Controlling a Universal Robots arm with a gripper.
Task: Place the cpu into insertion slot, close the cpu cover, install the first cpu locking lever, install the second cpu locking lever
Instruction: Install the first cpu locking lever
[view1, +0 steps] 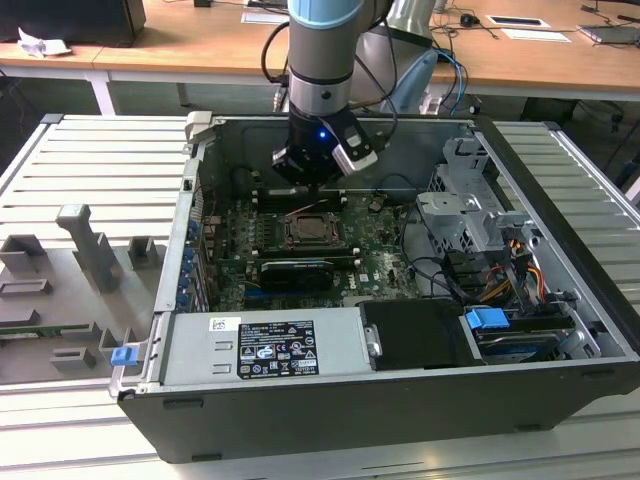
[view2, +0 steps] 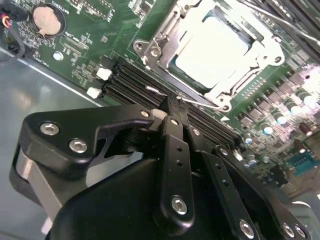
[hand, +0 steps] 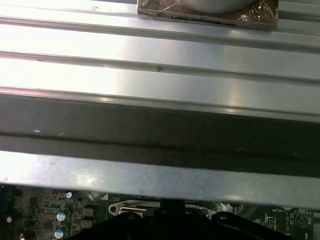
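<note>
In the exterior view my gripper (view1: 312, 185) hangs inside the open computer case, just behind the insertion slot (view1: 312, 232) on the green motherboard (view1: 375, 255). The second wrist view shows the cpu (view2: 212, 50), pale and square, lying in the socket. The cpu cover (view2: 165, 37) lies flat around it as a silvery frame. A thin wire locking lever (view2: 200, 104) runs along the socket's near edge. My gripper (view2: 173, 107) is shut, its black fingertips together and right at that lever, with nothing clamped between them.
Black memory slots (view2: 125, 82) and a coin battery (view2: 45, 20) lie close to the socket. A drive cage (view1: 470, 200) with cables stands at the exterior view's right, a power supply (view1: 260, 345) in front, and grey fixtures (view1: 90, 250) on the ribbed table at its left.
</note>
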